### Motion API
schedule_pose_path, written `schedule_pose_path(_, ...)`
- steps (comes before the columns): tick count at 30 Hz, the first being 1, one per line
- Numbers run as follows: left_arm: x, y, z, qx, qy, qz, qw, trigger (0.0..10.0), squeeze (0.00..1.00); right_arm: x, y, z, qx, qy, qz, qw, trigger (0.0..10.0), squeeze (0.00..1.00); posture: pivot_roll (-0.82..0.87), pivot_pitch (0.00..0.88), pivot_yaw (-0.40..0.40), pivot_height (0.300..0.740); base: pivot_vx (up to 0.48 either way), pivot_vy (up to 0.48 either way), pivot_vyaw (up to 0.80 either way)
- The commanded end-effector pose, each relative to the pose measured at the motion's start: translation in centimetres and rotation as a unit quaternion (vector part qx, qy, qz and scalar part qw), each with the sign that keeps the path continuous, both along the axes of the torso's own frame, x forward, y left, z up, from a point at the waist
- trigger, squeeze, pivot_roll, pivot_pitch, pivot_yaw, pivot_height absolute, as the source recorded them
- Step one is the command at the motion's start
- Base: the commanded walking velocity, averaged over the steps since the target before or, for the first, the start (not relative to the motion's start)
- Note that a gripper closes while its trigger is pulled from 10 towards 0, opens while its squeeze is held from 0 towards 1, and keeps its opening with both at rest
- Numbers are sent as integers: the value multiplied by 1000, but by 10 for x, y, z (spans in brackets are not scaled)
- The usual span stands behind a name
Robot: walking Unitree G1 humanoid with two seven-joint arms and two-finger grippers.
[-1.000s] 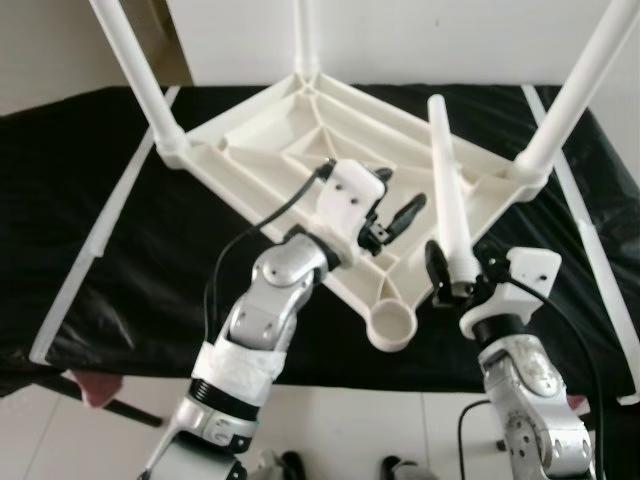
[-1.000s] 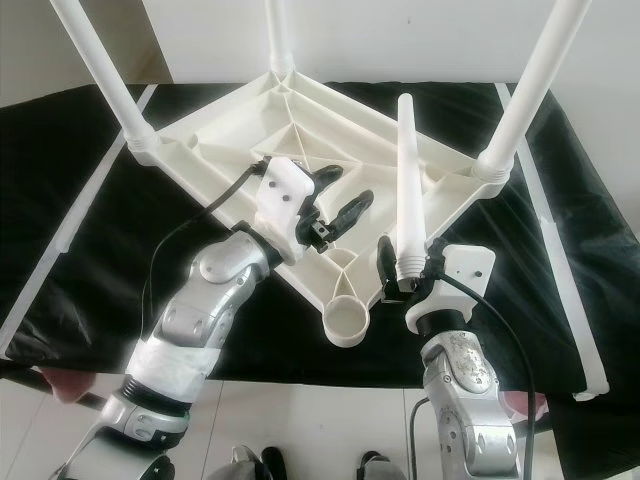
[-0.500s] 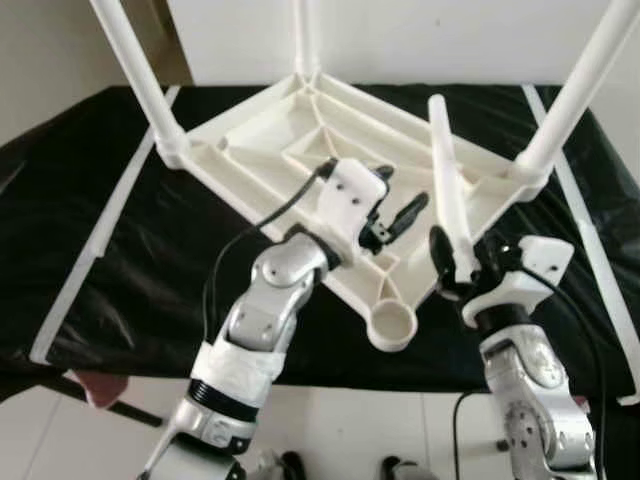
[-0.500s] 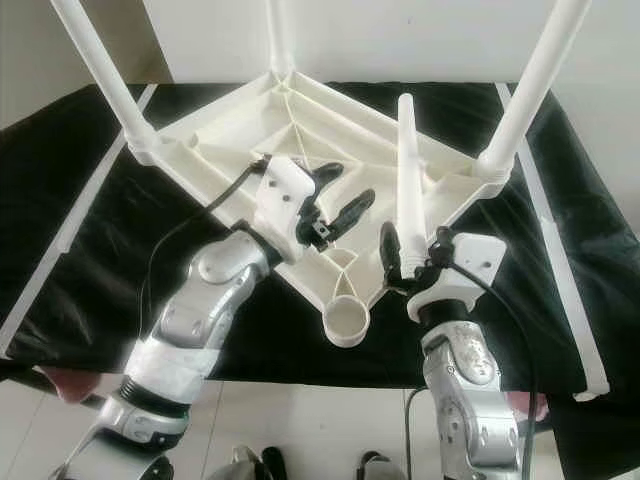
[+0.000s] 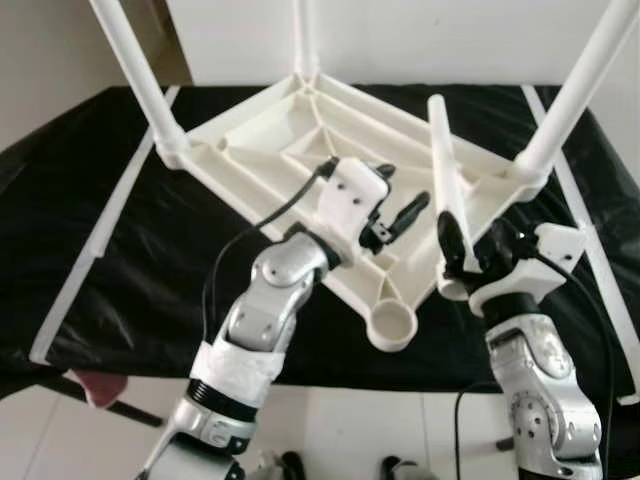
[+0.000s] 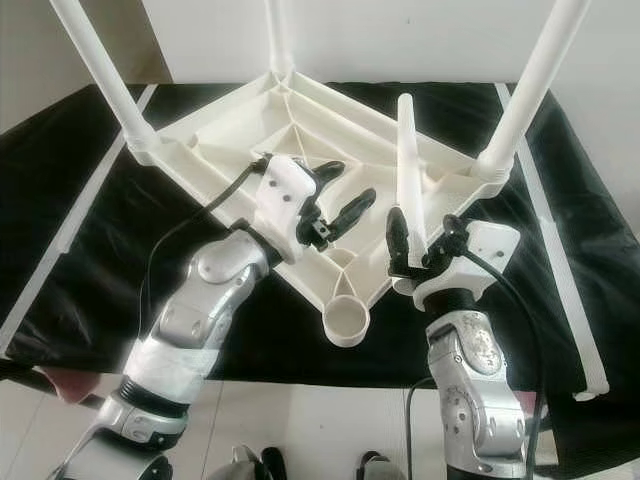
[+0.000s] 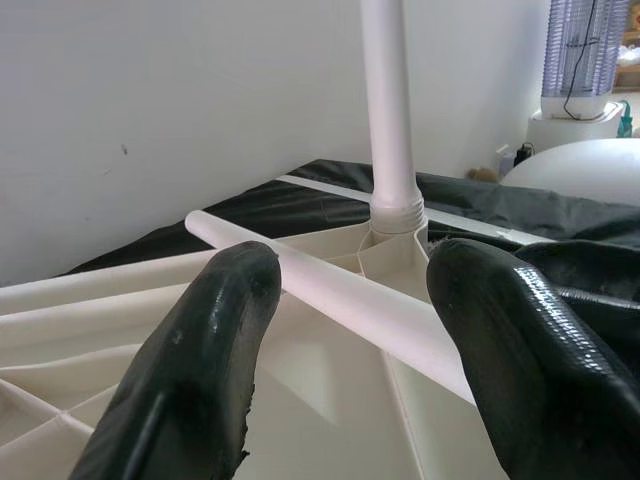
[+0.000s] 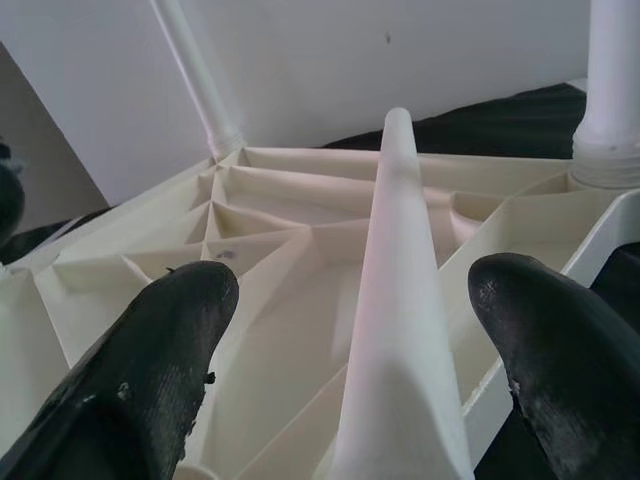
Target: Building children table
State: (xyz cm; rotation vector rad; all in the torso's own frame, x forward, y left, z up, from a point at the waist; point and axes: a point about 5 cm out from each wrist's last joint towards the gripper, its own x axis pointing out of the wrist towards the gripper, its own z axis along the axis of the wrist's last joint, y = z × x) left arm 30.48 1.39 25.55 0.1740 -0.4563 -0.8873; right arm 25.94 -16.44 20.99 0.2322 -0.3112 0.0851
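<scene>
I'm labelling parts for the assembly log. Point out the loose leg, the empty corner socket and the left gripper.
loose leg point(image 6: 408, 170), right eye view, mid shaft.
empty corner socket point(image 6: 346, 322), right eye view, its rim.
left gripper point(image 6: 340, 195), right eye view, between the fingertips.

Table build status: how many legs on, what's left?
Done: three legs stand in corner sockets of the upside-down white tabletop.

Not in hand: the fourth leg, lying across the tabletop between the fingers of the right end effector, whose fingers look spread apart. The left end effector hovers open over the tabletop ribs.

Left: seating that leg in the empty near corner socket.
</scene>
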Motion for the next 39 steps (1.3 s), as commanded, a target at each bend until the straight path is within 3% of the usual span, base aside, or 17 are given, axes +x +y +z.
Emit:
schedule_pose_path(1,0,0,-1,3,-2,3,1000,0,0,-1,0,-1,-8,6,0,1000,10000,0,-144,169,34,740,0,0,0)
schedule_pose_path(4,0,0,-1,6,-3,5,1000,0,0,0,0,-1,-12,7,0,1000,10000,0,-142,169,33,740,0,0,0)
schedule_pose_path(5,0,0,-2,12,-3,7,1000,2235,0,0,0,-1,-11,7,0,1000,10000,0,-140,168,30,740,0,0,0)
schedule_pose_path(7,1,0,-3,15,-2,8,1000,2235,0,1,0,0,-10,6,1,1000,10000,0,-140,168,30,740,0,0,0)
schedule_pose_path(8,1,-1,-3,19,-2,8,1000,10000,0,1,0,1,-10,6,1,1000,10000,0,-140,169,30,740,0,0,0)
schedule_pose_path(38,-2,-2,-7,19,12,-3,1000,10000,0,4,0,2,-9,19,1,1000,10000,0,-141,166,29,740,0,0,0)
schedule_pose_path(39,-3,-2,-8,12,19,-7,1000,10000,1000,5,0,1,-13,22,1,1000,10000,0,-143,161,28,740,0,0,0)
